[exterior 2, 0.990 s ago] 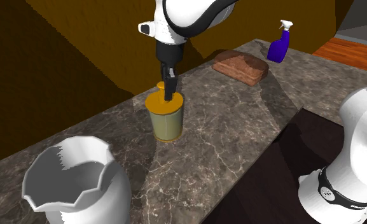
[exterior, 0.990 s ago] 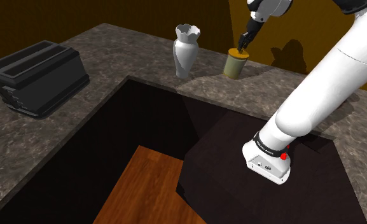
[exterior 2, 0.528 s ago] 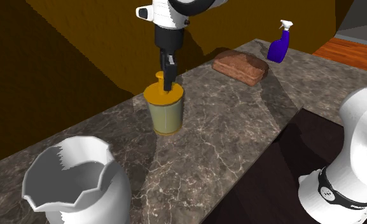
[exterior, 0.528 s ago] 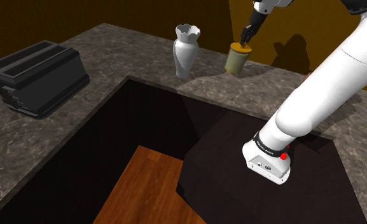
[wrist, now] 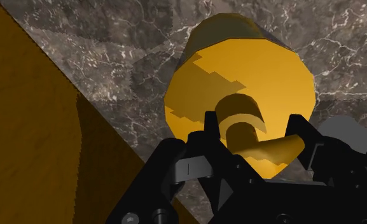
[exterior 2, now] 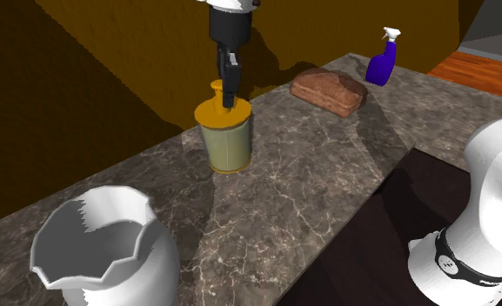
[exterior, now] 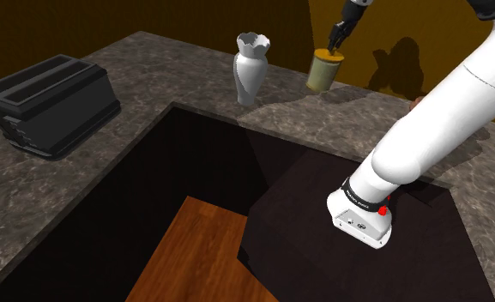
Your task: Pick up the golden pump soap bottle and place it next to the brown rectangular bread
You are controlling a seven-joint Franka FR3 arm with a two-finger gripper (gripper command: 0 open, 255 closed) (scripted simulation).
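Vase point(exterior 2: 110, 252): white, standing on the counter point(exterior 2: 327, 165) at the second exterior view's lower left.
Soap bottle point(exterior 2: 226, 143): golden, upright, long axis vertical, pump end up, near the counter's back edge. Its base is clear of the counter.
Spout point(wrist: 274, 149): I see it pointing sideways, toward one finger.
Gripper point(exterior 2: 229, 94): reaching straight down, clenched on the bottle's pump.
Bread point(exterior 2: 329, 89): brown loaf, well apart, further along the back edge.
Spray bottle point(exterior 2: 380, 59): purple, near the far corner.

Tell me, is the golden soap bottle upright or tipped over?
Upright: the soap bottle has its pump on top, clasped by the gripper, and its sides run roughly vertical.
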